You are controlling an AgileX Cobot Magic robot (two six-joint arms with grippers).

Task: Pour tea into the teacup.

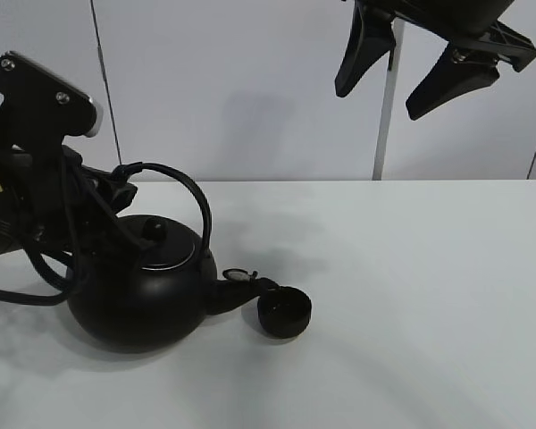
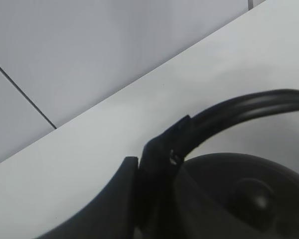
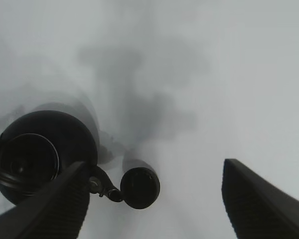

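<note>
The big round black kettle is held tipped just above the white table at the left. My left gripper is shut on the near end of its arched handle. In the left wrist view one finger lies against the handle above the kettle's lid. The spout points right, and its tip sits at the rim of the small black teacup. I see no stream of tea. My right gripper hangs open high above the table. From there it looks down on the kettle and the teacup.
A pale wall with vertical seams stands behind the table. The left arm's cables loop beside the kettle. White tabletop stretches to the right of the teacup and towards the front edge.
</note>
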